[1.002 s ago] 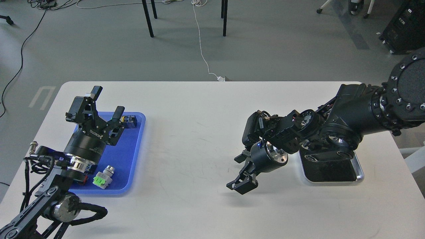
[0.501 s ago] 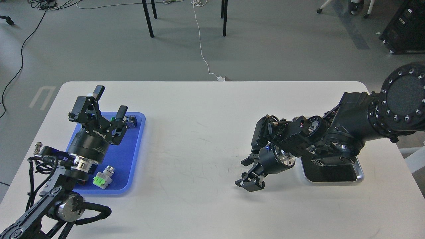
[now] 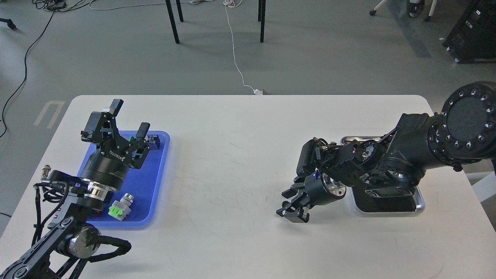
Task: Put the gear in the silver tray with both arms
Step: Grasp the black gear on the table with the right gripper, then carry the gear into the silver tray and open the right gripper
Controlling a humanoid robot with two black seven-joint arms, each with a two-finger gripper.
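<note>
Far left: left arm [image 3: 66,217] rising from the lower corner of the white tabletop [image 3: 232,162], silver wrist ring showing below the black tool body. Left tool [image 3: 127,121] held above the blue plastic tray [image 3: 159,170], fingers spread wide apart, nothing between them. One finger [image 3: 115,106] reaching past the far edge of the blue tray, the other [image 3: 143,130] over its far right corner. In that corner, partly hidden behind the finger, a small dark part with a green spot [image 3: 153,140]. Near the front edge of the blue tray, lying on its side, a grey connector with a green end [image 3: 121,208], just beside the left wrist.

Middle of the tabletop: bare white surface with faint scuffs.

Right of centre: right tool [image 3: 293,203] pointing down and to the left, low over the tabletop, just left of the silver tray [image 3: 420,203]. Fingers short and dark, slightly parted, a small dark gear visible between them. Right arm [image 3: 403,162] stretching in from the right edge, its elbow and wrist links lying across the silver tray and covering most of it. Silver tray flat near the right edge of the tabletop, dark inner surface visible at the near end, shiny rim showing at the near right corner and along the far edge. Gear identifiable between the right tool's fingers.
</note>
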